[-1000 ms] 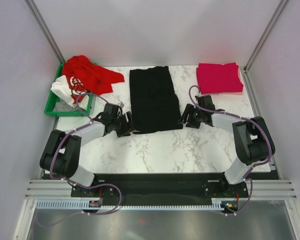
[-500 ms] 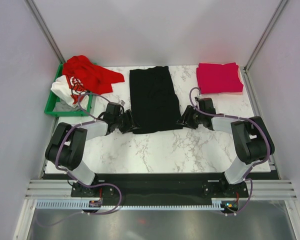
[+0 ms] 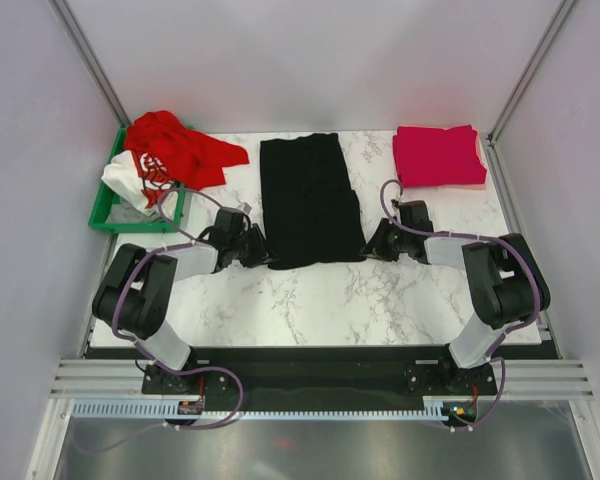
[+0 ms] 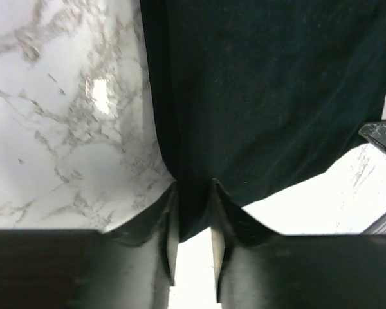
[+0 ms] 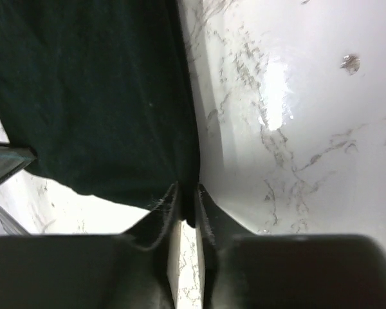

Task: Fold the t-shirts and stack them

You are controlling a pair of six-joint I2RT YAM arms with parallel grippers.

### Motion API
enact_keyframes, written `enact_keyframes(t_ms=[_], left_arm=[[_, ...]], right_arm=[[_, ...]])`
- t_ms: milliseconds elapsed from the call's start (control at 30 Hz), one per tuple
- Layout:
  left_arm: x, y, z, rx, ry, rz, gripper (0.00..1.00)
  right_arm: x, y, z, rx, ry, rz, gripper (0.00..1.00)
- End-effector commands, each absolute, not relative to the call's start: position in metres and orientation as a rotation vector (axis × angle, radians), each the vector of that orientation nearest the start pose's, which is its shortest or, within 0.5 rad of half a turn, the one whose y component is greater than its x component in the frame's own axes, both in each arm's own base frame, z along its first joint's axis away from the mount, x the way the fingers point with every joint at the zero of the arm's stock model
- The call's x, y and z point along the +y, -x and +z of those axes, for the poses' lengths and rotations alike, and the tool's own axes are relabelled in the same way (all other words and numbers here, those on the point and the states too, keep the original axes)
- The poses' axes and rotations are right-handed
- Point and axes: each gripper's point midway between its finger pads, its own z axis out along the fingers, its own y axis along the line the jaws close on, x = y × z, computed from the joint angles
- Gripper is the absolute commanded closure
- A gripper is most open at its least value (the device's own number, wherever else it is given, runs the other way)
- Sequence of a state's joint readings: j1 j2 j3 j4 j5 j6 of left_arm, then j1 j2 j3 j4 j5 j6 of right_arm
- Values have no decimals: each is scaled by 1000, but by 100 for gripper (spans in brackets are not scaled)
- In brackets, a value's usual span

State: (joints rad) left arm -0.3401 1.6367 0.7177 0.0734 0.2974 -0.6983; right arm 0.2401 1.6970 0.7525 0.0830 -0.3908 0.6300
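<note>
At centre frame the black t-shirt (image 3: 310, 195) lies flat. The left gripper (image 3: 252, 246) and right gripper (image 3: 374, 243) pinch its lower corners, jaws narrow. Such shallow bites could slip during lifting, skewing the fold.

Marble table (image 3: 310, 300): black t-shirt (image 3: 308, 195) flat between left gripper (image 3: 263, 252) and right gripper (image 3: 370, 245), folded crimson-pink t-shirt (image 3: 438, 155) beyond the right, green bin (image 3: 130, 227) beyond the left.

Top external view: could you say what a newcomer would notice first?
A black t-shirt lies flat in the centre, its near corners pinched by the left end effector and right end effector. A folded pink t-shirt sits far right; a red t-shirt spills from the green bin far left.
</note>
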Motion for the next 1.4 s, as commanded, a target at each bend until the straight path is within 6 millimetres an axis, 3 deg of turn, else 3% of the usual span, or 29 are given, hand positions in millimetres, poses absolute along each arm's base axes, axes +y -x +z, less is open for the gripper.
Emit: enact_keyframes(t_ms=[0,33,67,167,233,267,333,367,400,433,467,500,533,567,667,700,767,800,867,900,967,1000,1067,1100,1133,1200,1267,1333,1367], left_arm=[[-200,-308,15,2533,329,-815,73],[-200,-307,15,2534,335,-818,81],[-200,-304,17,2536,339,-821,98],[-203,-296,30,2532,337,-836,98],[-202,-279,34,2565,326,-797,98],[-203,-271,48,2539,304,-806,98],[-203,-247,52,2579,297,-777,98],[-203,-236,56,2578,290,-783,98],[-211,-225,76,2536,267,-834,98],[-205,-210,77,2563,280,-805,98],[-205,-201,83,2561,282,-810,98],[-205,-192,89,2559,309,-823,98],[-209,-180,109,2509,272,-881,98],[-204,-170,111,2529,287,-865,98],[-202,-156,140,2489,290,-932,98],[-201,-157,148,2476,288,-934,98],[-198,-164,171,2440,285,-899,98],[-195,-169,178,2427,270,-871,98],[-194,-187,198,2394,274,-809,98],[-189,-193,198,2409,279,-764,98],[-189,-210,205,2416,292,-742,98],[-180,-223,206,2406,333,-728,98],[-179,-235,210,2408,350,-757,98],[-169,-249,204,2413,389,-729,98],[-170,-256,208,2411,389,-760,98],[-161,-275,199,2423,417,-728,98],[-161,-289,200,2424,416,-746,98],[-157,-306,186,2463,433,-750,98],[-157,-315,186,2464,441,-758,98]], right_arm=[[162,-296,-20,2691,-344,764,86],[163,-295,-19,2694,-342,775,91],[164,-294,-18,2693,-340,786,100],[166,-291,-3,2667,-337,818,100],[159,-277,-1,2692,-399,775,100],[157,-275,12,2658,-401,766,100],[152,-252,16,2691,-451,739,100],[153,-249,36,2633,-439,756,100],[150,-243,42,2617,-445,739,100],[148,-223,43,2660,-455,714,100],[148,-220,64,2590,-459,739,100],[146,-214,72,2577,-465,731,100],[145,-200,76,2604,-475,720,100],[146,-196,95,2544,-460,753,100],[149,-187,129,2495,-471,769,100],[151,-193,149,2456,-453,784,100],[149,-201,162,2449,-440,740,100],[150,-212,185,2400,-405,735,100],[149,-230,191,2412,-389,663,100],[153,-243,212,2372,-369,673,100],[160,-264,209,2415,-325,628,100],[166,-277,227,2381,-300,637,100],[172,-298,218,2424,-269,593,100],[176,-311,230,2399,-256,596,100],[178,-323,218,2434,-246,567,100],[183,-340,222,2429,-234,571,100],[185,-359,206,2468,-231,554,100],[188,-379,211,2450,-233,560,100],[190,-387,196,2485,-240,544,100]])
